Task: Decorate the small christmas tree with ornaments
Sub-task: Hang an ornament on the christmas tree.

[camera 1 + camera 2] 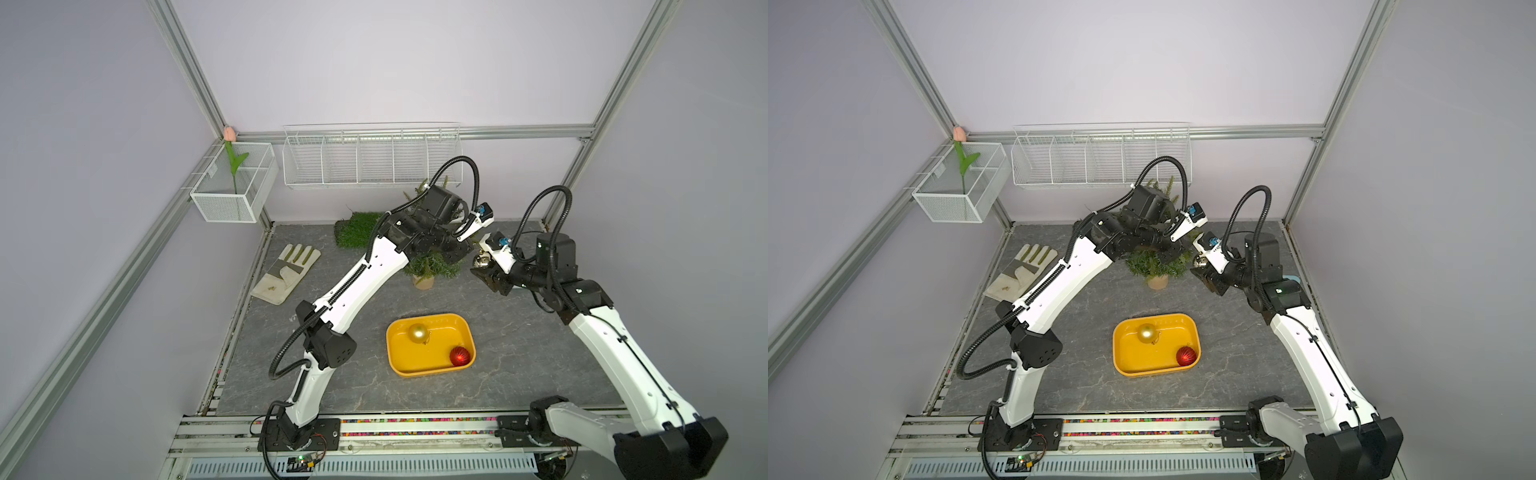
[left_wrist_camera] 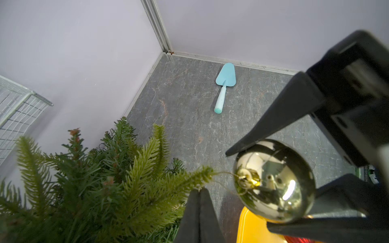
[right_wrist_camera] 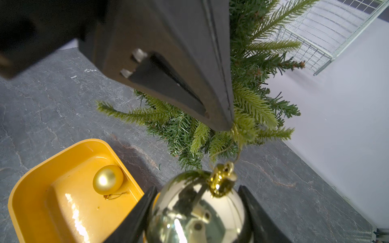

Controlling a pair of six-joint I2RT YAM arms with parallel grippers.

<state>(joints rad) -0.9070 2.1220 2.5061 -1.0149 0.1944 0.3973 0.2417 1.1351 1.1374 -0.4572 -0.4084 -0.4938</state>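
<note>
Top views first: the small green artificial christmas tree [image 1: 432,266] with a tan wrapped base stands toward the back of the grey stone-look desk [image 1: 332,374]. The white-and-black left arm [image 1: 374,266] lies right across its middle, so you only get the lower skirt and a few top sprigs, and I can just pick out that arm's tip there. Just right of the tree, the black right fingers [image 1: 494,284] pinch the shiny mirror-gold ball ornament [image 1: 481,261], which is tiny and half hidden here. Ornament count is three: that one, plus the matte gold ball [image 1: 418,333] and the ribbed glossy red ball [image 1: 459,356], lying apart from each other in the one yellow plastic tray [image 1: 432,371] nearer the front. Left wrist view: the left fingers [image 2: 197,210] are pressed flat together with no gap, tips just beside a branch tip. The mirror ball sits clamped between the two right fingers, cap toward the tree. A thin gold thread [image 2: 223,172] runs from the cap to that branch tip, but I can't tell if it's actually hooked over. The tray and red ball are just slivers at the frame edge. Right wrist view: the ball is cut off by the frame, with one finger on each side, just beside the outer branches. The closed left fingers show as a big dark wedge hiding much of the tree, tip touching a sprig.
</note>
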